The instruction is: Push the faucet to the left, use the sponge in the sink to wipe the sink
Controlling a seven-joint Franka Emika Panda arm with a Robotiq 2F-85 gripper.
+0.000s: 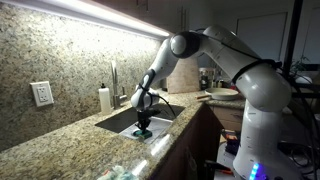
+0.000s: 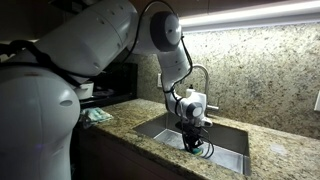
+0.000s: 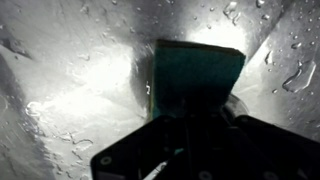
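My gripper [image 1: 143,122] reaches down into the sink [image 1: 120,118], a grey steel basin sunk in speckled granite. It is shut on the sponge [image 3: 195,70], a teal pad pressed flat on the wet sink floor [image 3: 70,90]. In the wrist view the dark gripper [image 3: 190,108] covers the pad's near edge. A bit of teal sponge [image 1: 144,133] shows under the fingers in an exterior view. The faucet [image 1: 113,78], a slim silver tap, stands behind the basin; its arched spout [image 2: 203,72] rises just behind the gripper [image 2: 193,135].
A white soap dispenser [image 1: 105,98] stands beside the faucet. The wall carries a power outlet [image 1: 41,93]. A teal cloth [image 2: 97,115] lies on the counter by the robot's base. Water drops [image 3: 298,75] cover the basin floor. The sink walls [image 2: 228,132] close in around the gripper.
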